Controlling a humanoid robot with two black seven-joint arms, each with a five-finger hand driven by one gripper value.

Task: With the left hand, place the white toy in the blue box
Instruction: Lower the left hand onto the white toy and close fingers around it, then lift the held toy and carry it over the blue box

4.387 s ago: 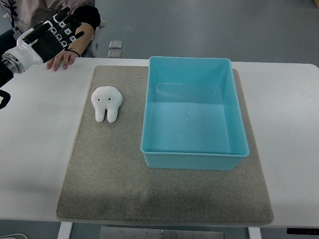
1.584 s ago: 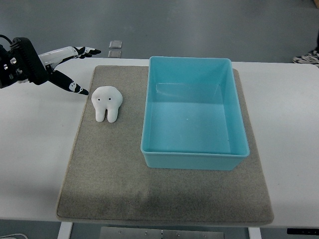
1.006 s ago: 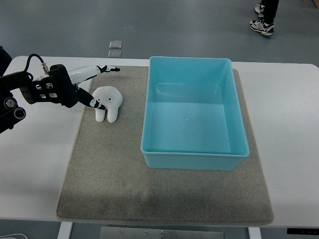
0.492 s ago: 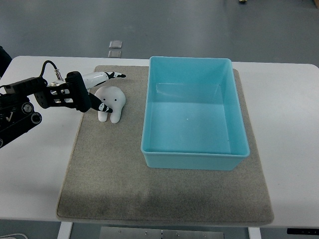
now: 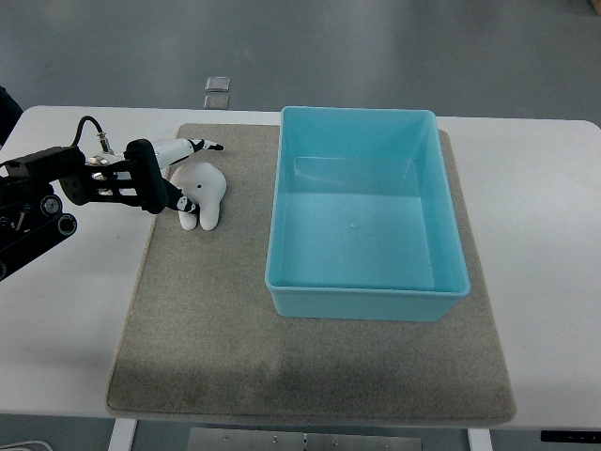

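Flanking white toy (image 5: pixel 204 192), left hand (image 5: pixel 161 175); blue box (image 5: pixel 362 293) rim apart.

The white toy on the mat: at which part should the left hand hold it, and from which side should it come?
Probably across the rounded upper body of the white toy, coming from its left, where the left hand already is. That end is wider than the two short legs pointing toward the camera. The blue box stands to its right, so that side is less free.

The tooth-shaped white toy (image 5: pixel 203 193) lies on the mat left of the empty, open-topped blue box (image 5: pixel 364 287).
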